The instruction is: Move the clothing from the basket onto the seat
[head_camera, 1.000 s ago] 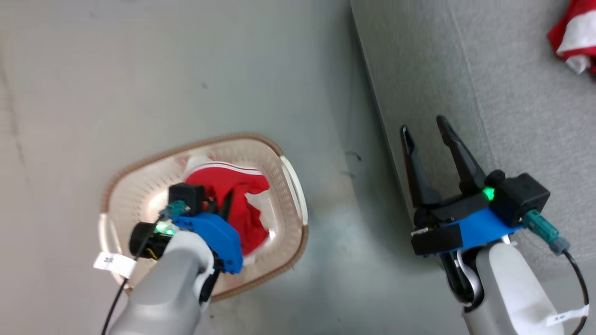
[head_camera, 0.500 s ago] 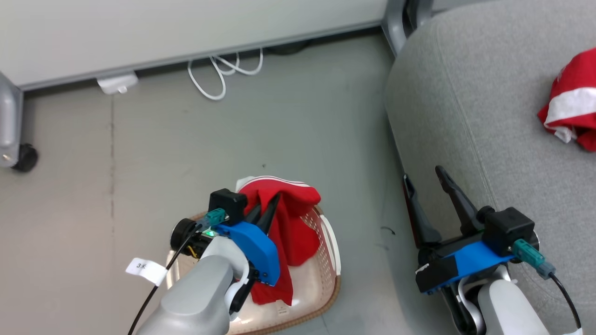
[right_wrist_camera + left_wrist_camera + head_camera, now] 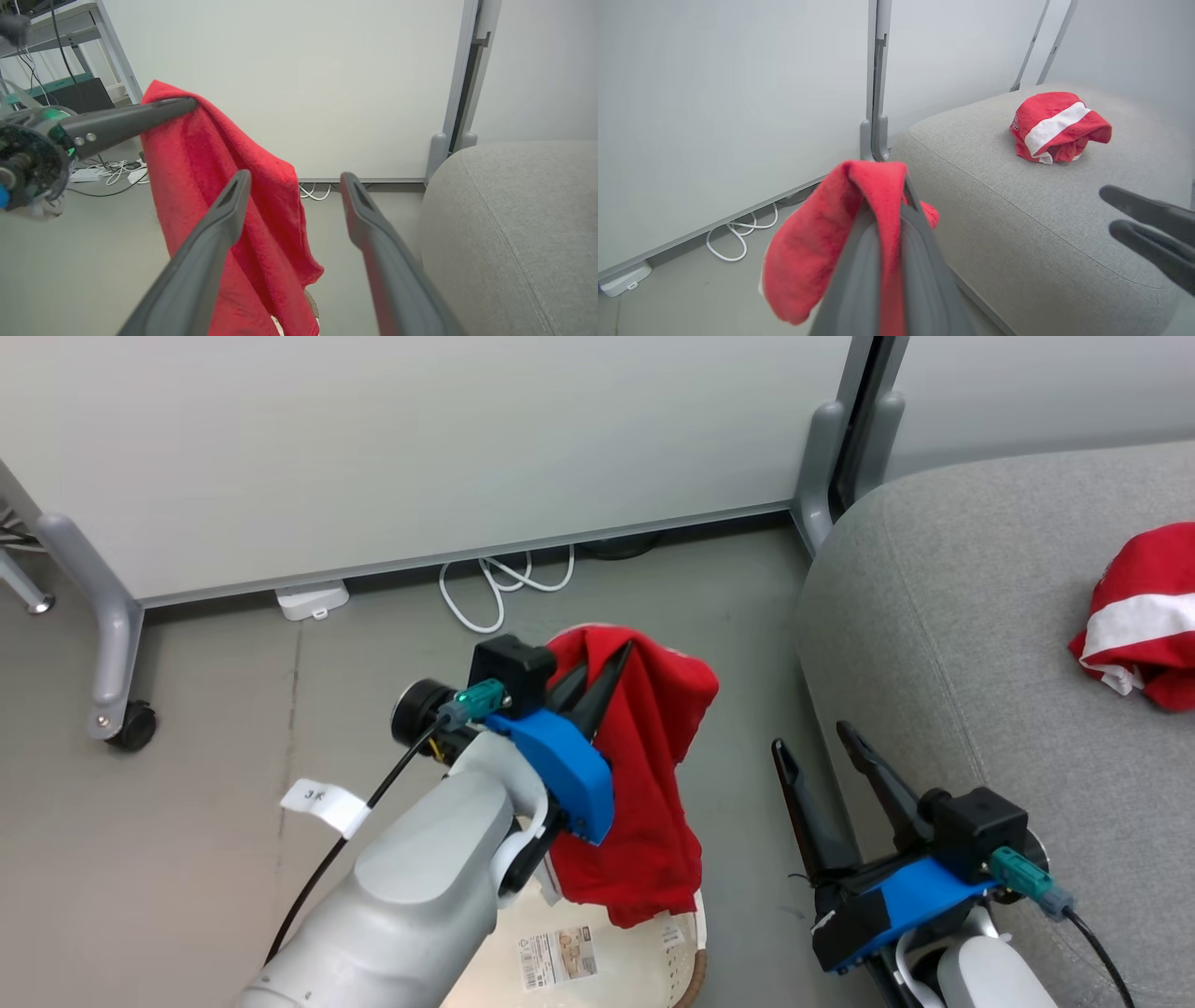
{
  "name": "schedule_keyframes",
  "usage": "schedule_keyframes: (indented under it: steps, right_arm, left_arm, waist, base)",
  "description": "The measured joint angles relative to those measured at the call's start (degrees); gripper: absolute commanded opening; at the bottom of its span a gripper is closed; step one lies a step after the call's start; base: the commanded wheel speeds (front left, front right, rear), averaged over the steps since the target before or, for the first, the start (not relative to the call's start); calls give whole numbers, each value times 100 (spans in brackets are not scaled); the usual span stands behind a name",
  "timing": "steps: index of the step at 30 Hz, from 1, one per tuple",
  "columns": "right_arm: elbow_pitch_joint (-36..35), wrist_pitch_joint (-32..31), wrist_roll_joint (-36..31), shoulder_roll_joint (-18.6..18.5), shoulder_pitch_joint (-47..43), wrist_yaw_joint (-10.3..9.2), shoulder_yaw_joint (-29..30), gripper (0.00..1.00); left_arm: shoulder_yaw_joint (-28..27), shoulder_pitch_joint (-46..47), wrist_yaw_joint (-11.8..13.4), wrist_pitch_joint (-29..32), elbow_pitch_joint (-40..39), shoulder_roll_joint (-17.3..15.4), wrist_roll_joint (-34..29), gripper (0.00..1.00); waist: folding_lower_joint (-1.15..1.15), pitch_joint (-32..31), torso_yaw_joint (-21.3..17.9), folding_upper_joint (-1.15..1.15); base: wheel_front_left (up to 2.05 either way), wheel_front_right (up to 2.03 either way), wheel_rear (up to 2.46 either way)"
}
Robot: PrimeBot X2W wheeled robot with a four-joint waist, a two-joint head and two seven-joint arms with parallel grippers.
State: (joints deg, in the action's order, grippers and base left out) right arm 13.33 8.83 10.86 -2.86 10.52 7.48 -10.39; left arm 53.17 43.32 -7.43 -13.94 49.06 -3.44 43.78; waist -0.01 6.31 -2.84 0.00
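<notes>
Ideally the left gripper (image 3: 605,661), jaws clamping the red garment (image 3: 653,803), clears the couch (image 3: 934,616) edge before releasing; right gripper (image 3: 812,739) jaws wide.

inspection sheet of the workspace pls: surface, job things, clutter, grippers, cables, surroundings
surface: grey floor; light grey seat at right.
job's things: red garment hangs from the left gripper over the basket; second garment lies bunched on the seat.
clutter: small white box on the floor by the wall.
grippers: left jaws shut on the red garment; right gripper jaws open, holding nothing, beside the seat edge.
cables: white cable looped by the wall; black lead at the left wrist.
surroundings: white partition panels, castor foot.
</notes>
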Motion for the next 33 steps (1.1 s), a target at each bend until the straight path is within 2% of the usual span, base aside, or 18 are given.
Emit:
schedule_keyframes:
  steps: [17,27,33]
  right_arm:
    - [23,-172,65,0,-48,0,-293,100]
    - [38,-220,88,0,-33,0,-446,100]
    - [248,-448,46,1,344,0,-725,100]
  left_arm:
    - [619,776,0,109,-449,54,407,0]
    - [889,883,34,119,-563,55,742,0]
    - [1056,971,47,97,-580,56,870,0]
  waist:
    - [1,-207,-55,0]
    - [1,-223,-115,0]
    - [1,-186,-103,0]
  base:
    - [0,0,0]
    - [0,0,0]
    - [0,0,0]
